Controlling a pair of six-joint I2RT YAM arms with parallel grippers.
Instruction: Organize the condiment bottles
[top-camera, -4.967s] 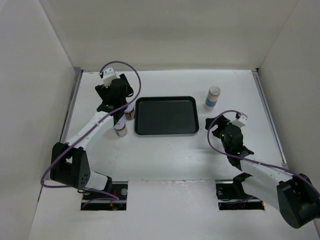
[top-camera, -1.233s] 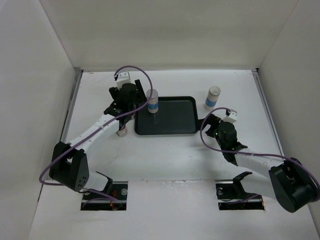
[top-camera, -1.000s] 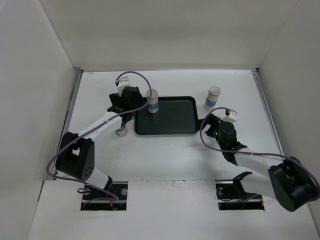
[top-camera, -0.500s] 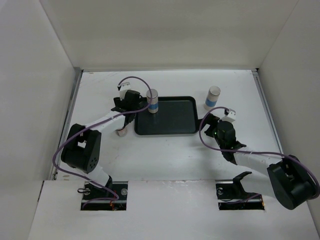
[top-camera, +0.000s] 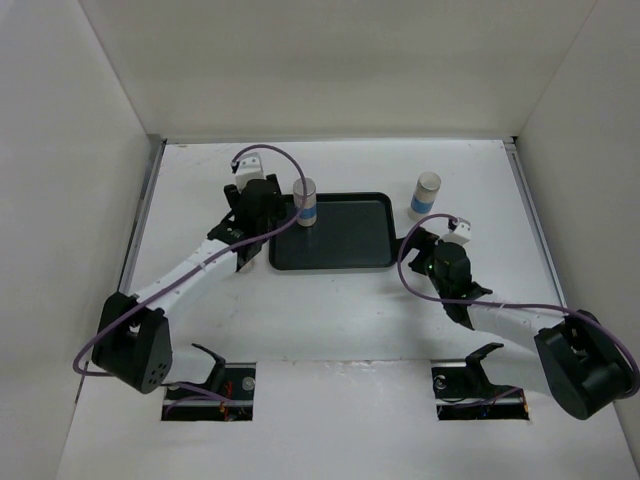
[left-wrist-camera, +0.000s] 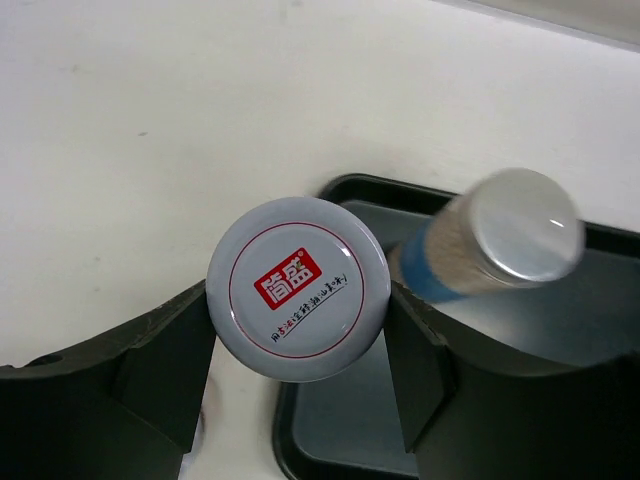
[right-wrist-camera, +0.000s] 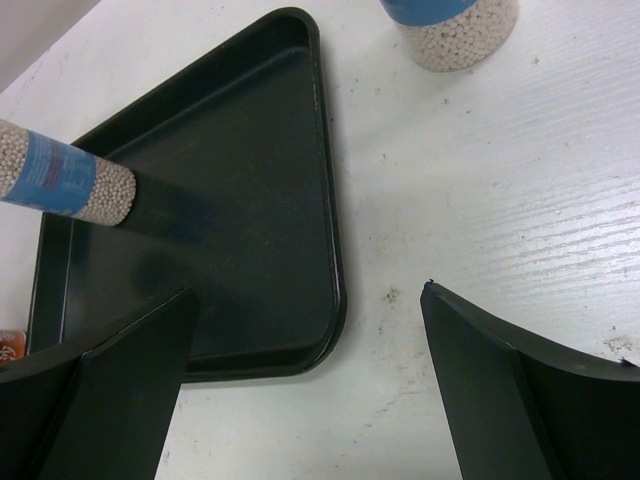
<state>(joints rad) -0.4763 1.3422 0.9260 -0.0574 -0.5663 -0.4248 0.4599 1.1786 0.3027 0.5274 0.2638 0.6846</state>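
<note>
Clamps a short bottle (left-wrist-camera: 298, 302) in the left gripper (left-wrist-camera: 298, 318), with one finger (left-wrist-camera: 150, 370) pressed against each side of its white, red-marked cap. Holds it just left of the tray (left-wrist-camera: 340, 440), beside the far-left corner, above the table (left-wrist-camera: 150, 120). Hides that bottle under the arm in the top view.

Shows a tall bottle (top-camera: 305, 203) upright inside the tray at its far-left corner, just right of the held one and touching no finger.

Spreads the fingers (right-wrist-camera: 110, 400) of the right gripper (right-wrist-camera: 308, 292) wide apart with nothing between them, just right of the tray's right edge. Shows a second tall bottle (top-camera: 424, 195) upright on the table, right of the tray and beyond those fingers, apart from them.
</note>
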